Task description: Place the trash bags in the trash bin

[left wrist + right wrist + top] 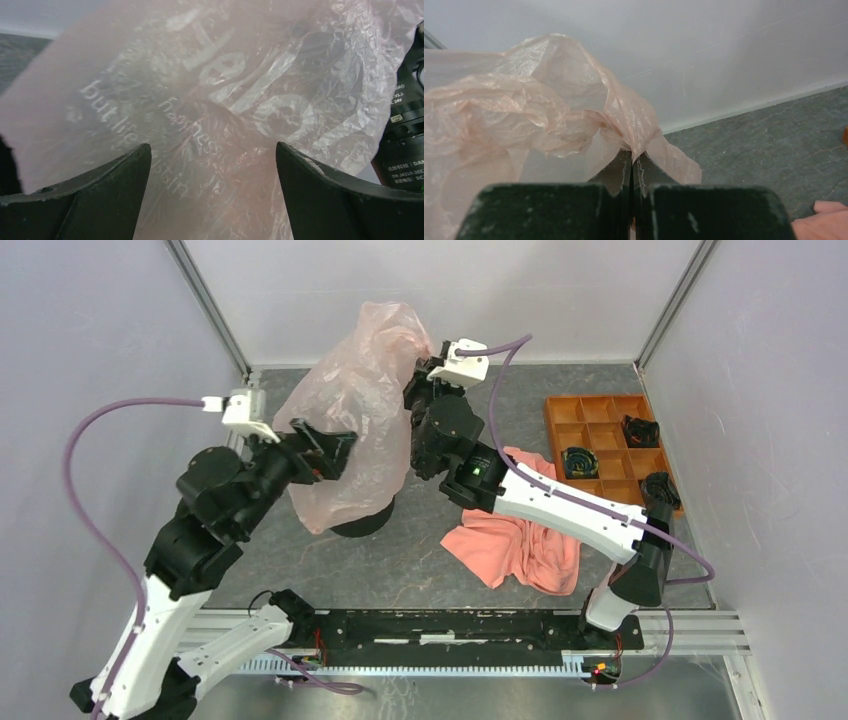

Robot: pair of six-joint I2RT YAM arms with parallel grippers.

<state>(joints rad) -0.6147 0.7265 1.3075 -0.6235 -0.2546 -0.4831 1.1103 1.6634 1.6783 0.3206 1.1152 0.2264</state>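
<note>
Count: one trash bag (352, 410), one trash bin (366, 524).

The right end effector (631, 159) is closed, pinching the top edge of the pink film. The trash bag hangs from it and drapes over the trash bin, leaving only the black base visible.

The left end effector (212, 147) is spread apart. Film with white lettering fills the view ahead of its fingers; contact cannot be determined.

On the tabletop (400, 570), below the right arm, lies one coral cloth (515, 540). Beyond the cloth sits one orange compartment tray (600, 410) holding at least two dark items.
</note>
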